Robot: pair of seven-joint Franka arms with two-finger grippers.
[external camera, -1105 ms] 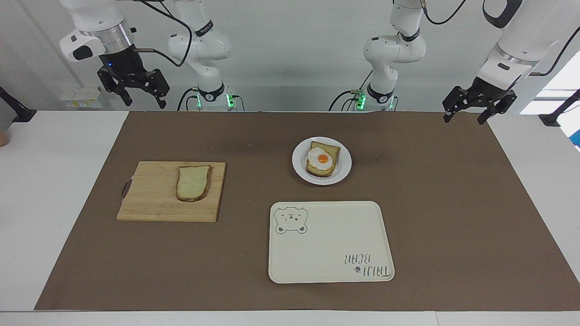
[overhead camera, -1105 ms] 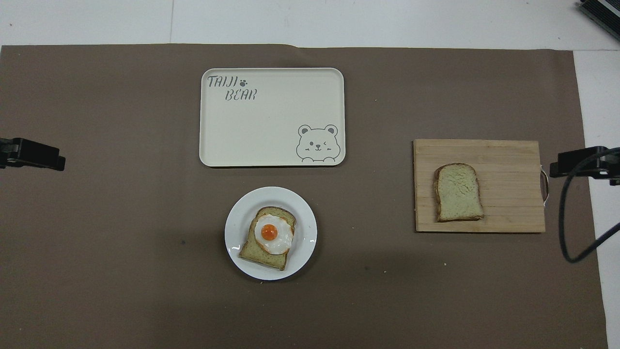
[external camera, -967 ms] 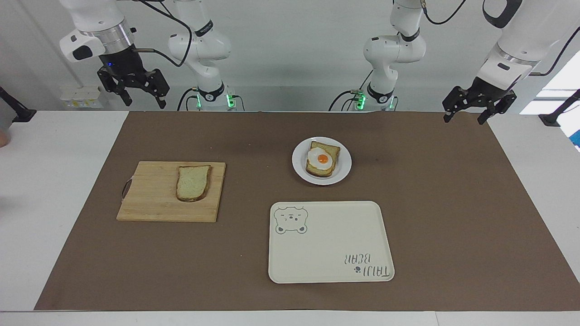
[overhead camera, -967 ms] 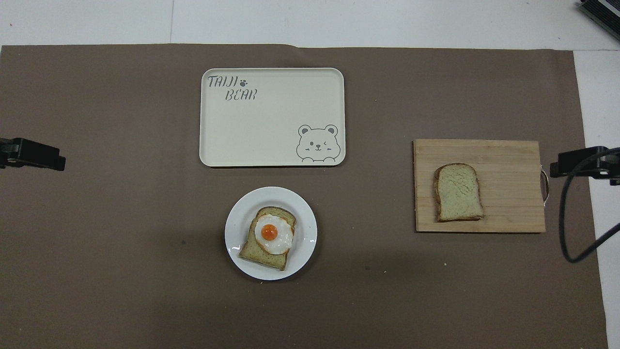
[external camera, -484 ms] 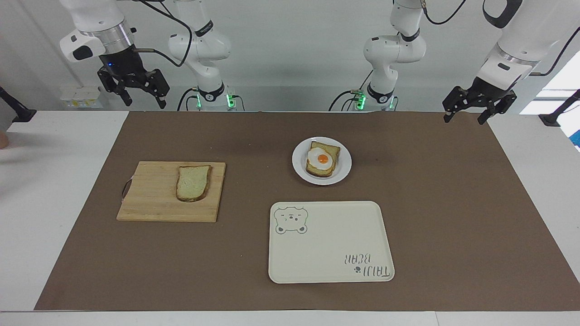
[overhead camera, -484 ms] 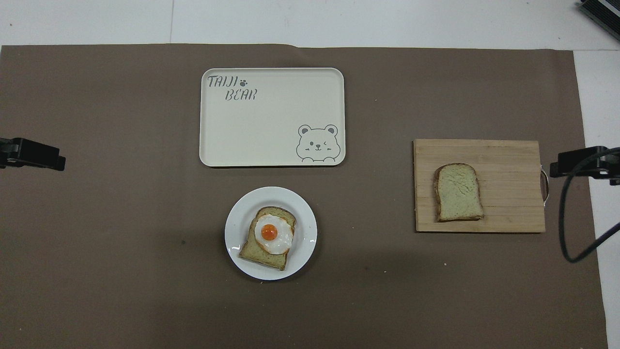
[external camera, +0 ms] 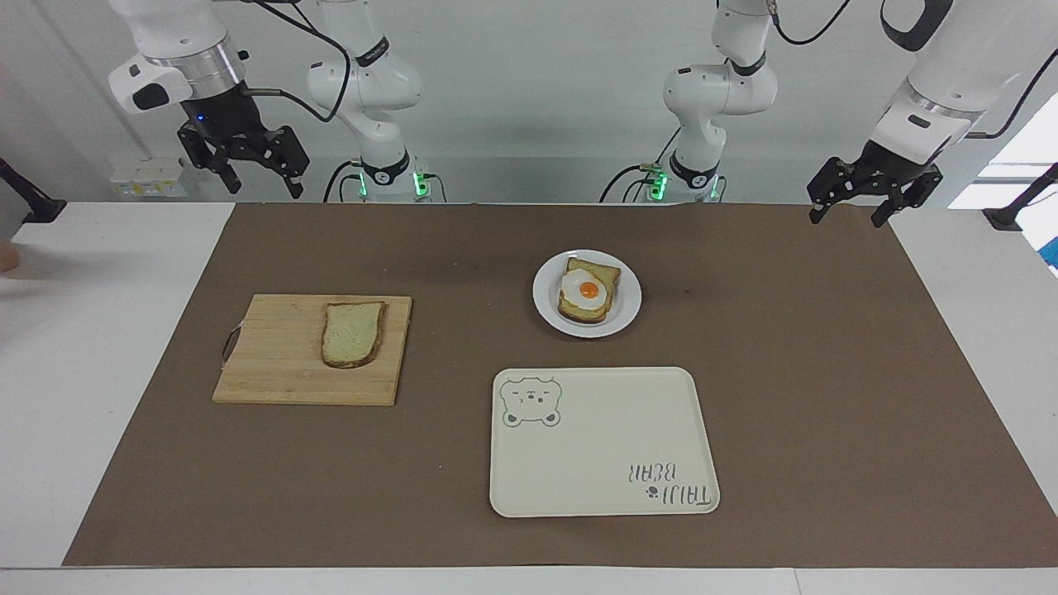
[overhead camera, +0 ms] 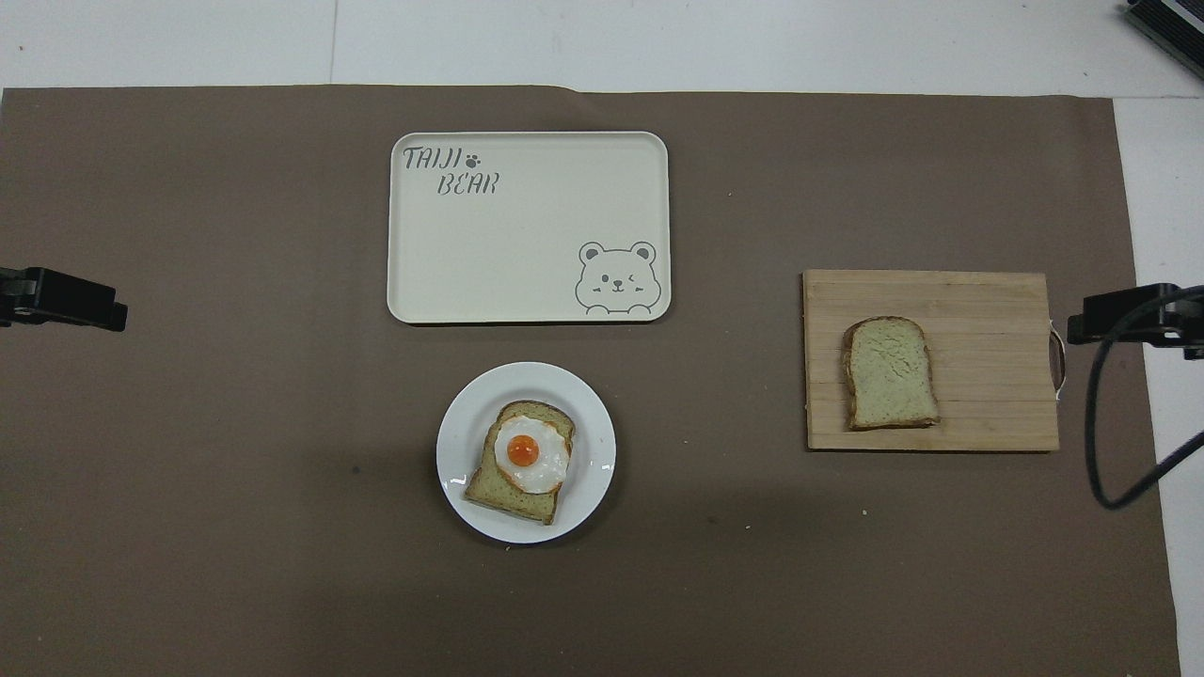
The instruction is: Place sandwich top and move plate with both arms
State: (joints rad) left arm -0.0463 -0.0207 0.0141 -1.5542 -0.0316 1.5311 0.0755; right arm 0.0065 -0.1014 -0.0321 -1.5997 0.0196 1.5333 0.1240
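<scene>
The sandwich top (external camera: 354, 333) (overhead camera: 890, 372), a plain pale slice with a brown crust, lies flat on a wooden cutting board (external camera: 273, 364) (overhead camera: 997, 301) toward the right arm's end of the table. The small white plate (external camera: 630, 297) (overhead camera: 456, 451) sits mid-table and carries a toast slice topped with a fried egg (external camera: 588, 289) (overhead camera: 525, 452). My right gripper (external camera: 258, 183) hangs open high over the mat's edge at the right arm's end. My left gripper (external camera: 847, 216) hangs open over the middle of the mat's edge at the left arm's end. Both hold nothing.
A cream rectangular tray with a bear drawing (external camera: 603, 446) (overhead camera: 527, 235) lies farther from the robots than the plate. A brown mat (external camera: 826, 372) covers the white table. A black cable (overhead camera: 1096, 442) loops down by the right arm's end.
</scene>
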